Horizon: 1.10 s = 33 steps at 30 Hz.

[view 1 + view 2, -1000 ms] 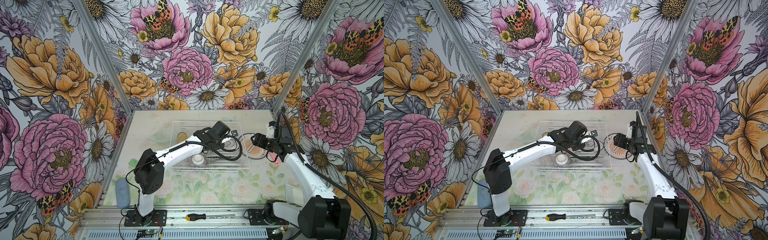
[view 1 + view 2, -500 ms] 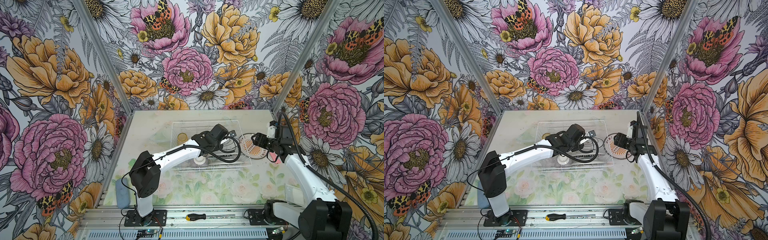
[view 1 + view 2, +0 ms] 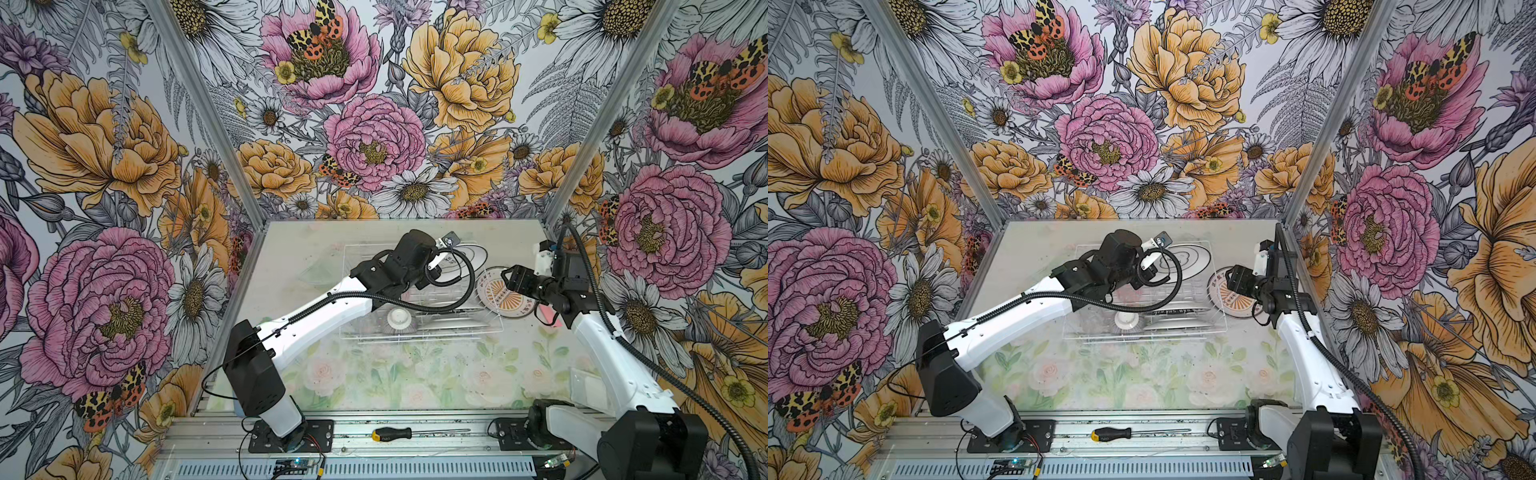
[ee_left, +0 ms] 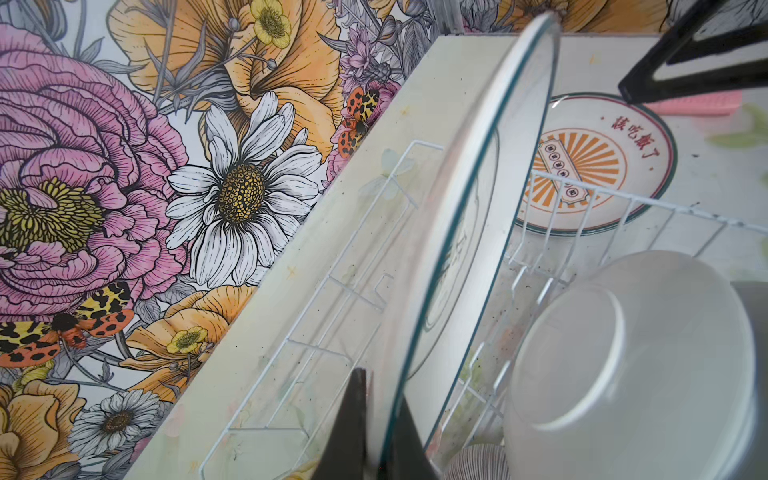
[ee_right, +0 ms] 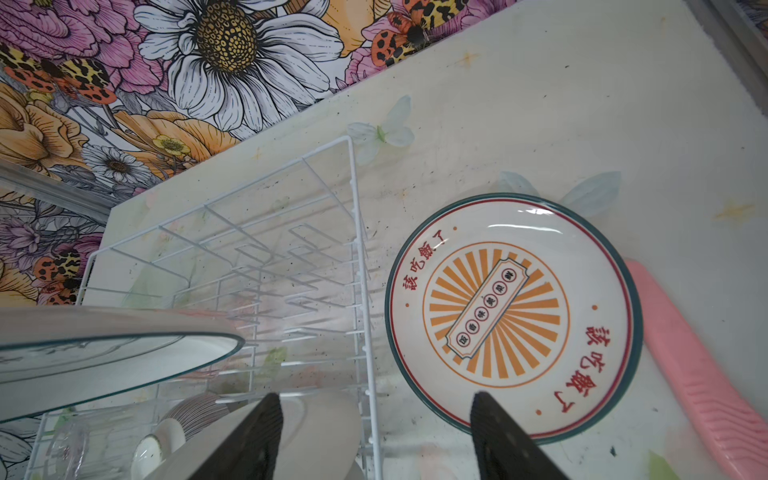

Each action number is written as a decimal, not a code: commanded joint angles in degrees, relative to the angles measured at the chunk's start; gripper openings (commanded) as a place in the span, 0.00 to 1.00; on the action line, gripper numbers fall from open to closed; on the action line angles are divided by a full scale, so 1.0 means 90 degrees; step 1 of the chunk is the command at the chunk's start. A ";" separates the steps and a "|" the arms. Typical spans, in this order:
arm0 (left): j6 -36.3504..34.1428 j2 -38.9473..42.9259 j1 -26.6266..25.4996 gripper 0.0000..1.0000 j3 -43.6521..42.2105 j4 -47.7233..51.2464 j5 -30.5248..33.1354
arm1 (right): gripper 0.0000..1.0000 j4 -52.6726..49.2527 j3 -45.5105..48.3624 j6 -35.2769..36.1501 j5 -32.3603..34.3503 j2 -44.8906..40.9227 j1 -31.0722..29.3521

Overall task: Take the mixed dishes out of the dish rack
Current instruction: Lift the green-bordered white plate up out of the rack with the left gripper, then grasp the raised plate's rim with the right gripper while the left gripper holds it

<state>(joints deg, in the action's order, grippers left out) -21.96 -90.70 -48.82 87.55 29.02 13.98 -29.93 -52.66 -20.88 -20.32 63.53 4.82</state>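
Note:
My left gripper is shut on the rim of a teal-edged plate, which it holds on edge over the back of the white wire dish rack. The held plate shows in both top views, beside the left gripper. A ribbed bowl lies upside down in the rack, next to plates standing on edge. To the right of the rack, my right gripper is open and empty. A sunburst plate lies flat on the table beside the rack.
A pink ribbed strip lies against the right side of the sunburst plate. A clear glass stands in the rack near the bowl. A screwdriver rests on the front rail. Flowered walls close in the table on three sides.
The left arm has risen, carrying its gripper and the plate with it. The right arm has hardly moved.

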 commanded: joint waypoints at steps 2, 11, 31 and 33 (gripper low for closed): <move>0.1233 0.0641 0.0737 0.00 -0.0124 -0.0314 -0.1739 | 0.72 0.0245 -0.0150 0.0127 -0.0945 -0.0379 -0.0040; 0.2766 0.0761 0.1742 0.00 -0.0433 -0.1015 -0.4275 | 0.69 0.1821 0.0160 -0.0835 -0.3193 -0.0722 -0.0044; 0.4319 -0.0235 0.1779 0.00 -0.0545 -0.2679 -0.6304 | 0.52 0.4030 0.0792 -0.2268 -0.3530 -0.0523 -0.0172; 0.4343 -0.0311 0.1743 0.00 -0.0504 -0.2690 -0.6338 | 0.43 0.4125 0.0803 -0.2318 -0.3534 -0.0460 -0.0178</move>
<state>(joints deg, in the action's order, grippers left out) 15.25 -93.41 -32.42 81.62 9.72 -39.53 1.19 -46.04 -38.81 -50.92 58.74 3.68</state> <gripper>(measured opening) 0.090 0.456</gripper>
